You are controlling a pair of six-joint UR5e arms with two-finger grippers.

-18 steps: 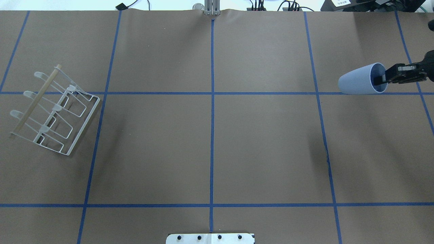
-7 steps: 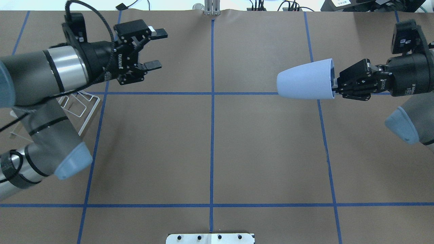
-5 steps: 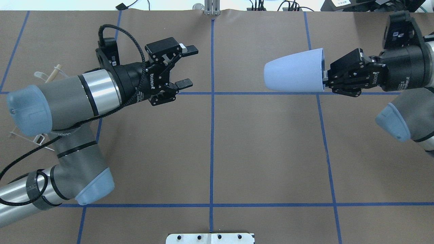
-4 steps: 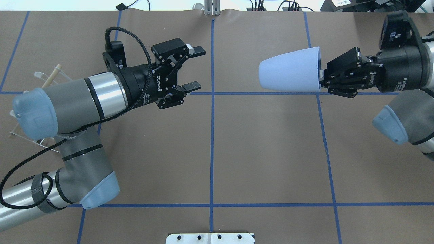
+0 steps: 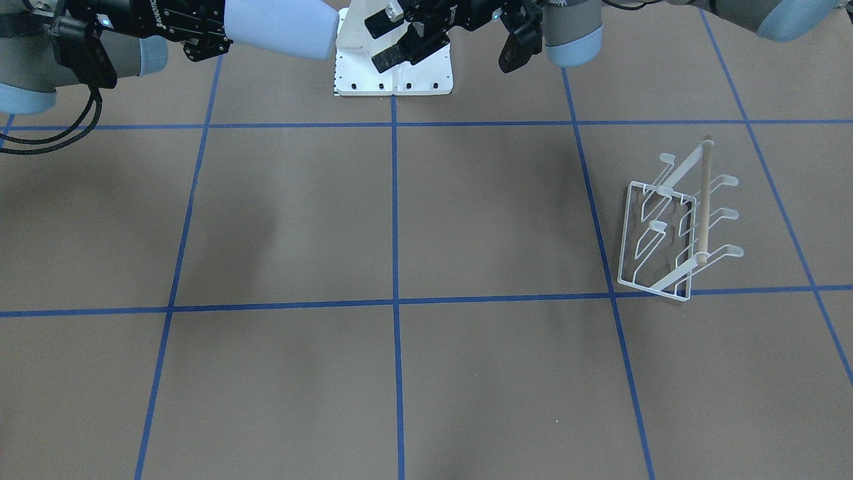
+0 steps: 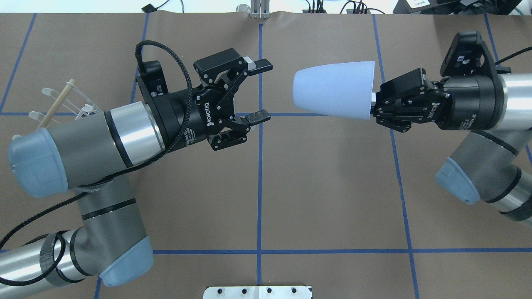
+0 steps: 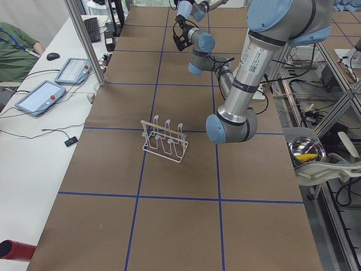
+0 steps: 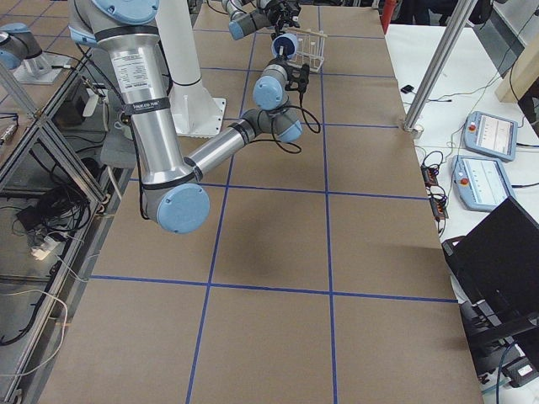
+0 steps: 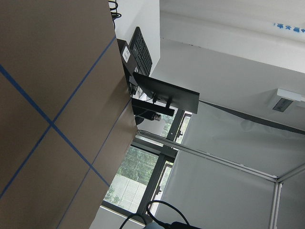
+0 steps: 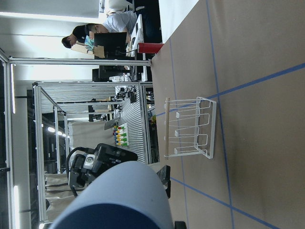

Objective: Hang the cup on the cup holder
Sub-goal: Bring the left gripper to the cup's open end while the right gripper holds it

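The pale-blue cup [image 6: 332,89] lies level in the air over the table's far middle, with its closed end toward my left gripper. My right gripper [image 6: 373,103] is shut on the cup's rim, on the cup's right. The cup also shows in the front view [image 5: 280,27] and the right wrist view [image 10: 119,195]. My left gripper [image 6: 259,91] is open and empty, facing the cup a short gap from its closed end. The white wire cup holder [image 5: 673,227] stands on the table at my far left. My left arm mostly hides it in the overhead view [image 6: 58,97].
The white bolted base plate [image 6: 257,292] sits at the table's near edge. An operators' bench with tablets [image 7: 42,96] runs along the far side of the table. Blue tape lines [image 6: 259,166] divide the brown table cover into squares.
My right gripper has carried the cup up off the table and leftward toward the centre. My left arm has swung in from the left, gripper open, and the gap between them has narrowed.
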